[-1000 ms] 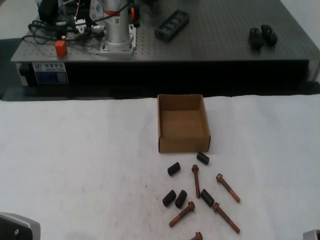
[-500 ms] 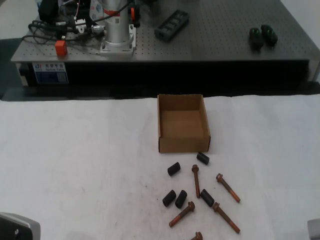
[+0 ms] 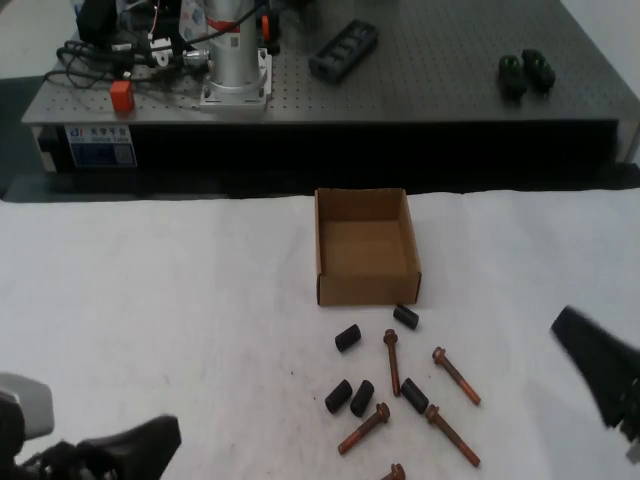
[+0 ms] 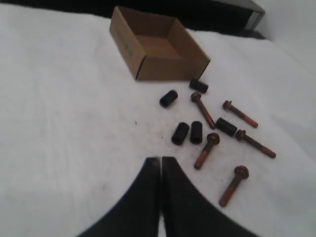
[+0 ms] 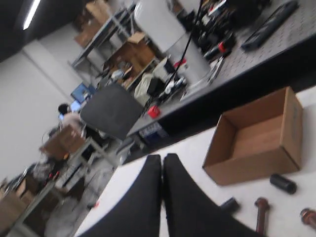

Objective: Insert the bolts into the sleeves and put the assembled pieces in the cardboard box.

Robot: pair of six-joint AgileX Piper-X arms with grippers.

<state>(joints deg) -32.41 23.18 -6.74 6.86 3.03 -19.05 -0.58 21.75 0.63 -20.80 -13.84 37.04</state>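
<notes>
Jaws tight together on left gripper (image 4: 161, 159) and right gripper (image 5: 162, 156) (both empty)

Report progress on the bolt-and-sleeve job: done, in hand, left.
Done: nothing; the cardboard box is empty. In hand: nothing; the left tool and right tool are both shut with nothing between them. Left: everything; five bolts and five sleeves lie loose and unassembled in front of the box.
</notes>
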